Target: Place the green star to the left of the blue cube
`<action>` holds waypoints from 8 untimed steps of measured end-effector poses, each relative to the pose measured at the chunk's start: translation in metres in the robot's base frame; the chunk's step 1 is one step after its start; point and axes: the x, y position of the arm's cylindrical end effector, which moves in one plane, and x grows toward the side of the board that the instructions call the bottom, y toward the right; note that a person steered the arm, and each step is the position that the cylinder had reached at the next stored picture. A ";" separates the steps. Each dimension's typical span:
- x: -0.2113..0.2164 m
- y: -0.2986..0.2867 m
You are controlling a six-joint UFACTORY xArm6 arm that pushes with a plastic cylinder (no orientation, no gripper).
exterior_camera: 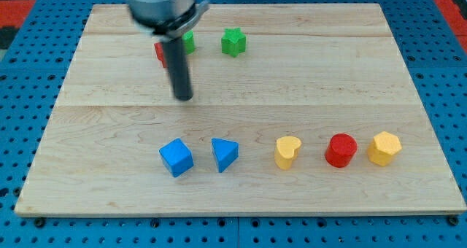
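The green star [233, 42] lies near the view's top, right of centre-left. The blue cube [176, 157] sits near the view's bottom left, well below the star. My tip [183, 97] rests on the board between them, left of and below the star and above the cube, touching neither. The rod partly hides a red block [159, 52] and another green block [189, 42] just left of the star.
A blue triangle [225, 155] sits just right of the blue cube. Further right along the same row are a yellow heart [287, 152], a red cylinder [341, 149] and a yellow hexagon [384, 147]. The wooden board [365, 80] ends in a blue pegboard surround.
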 end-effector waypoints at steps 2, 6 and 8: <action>-0.121 0.118; -0.127 -0.010; -0.108 0.029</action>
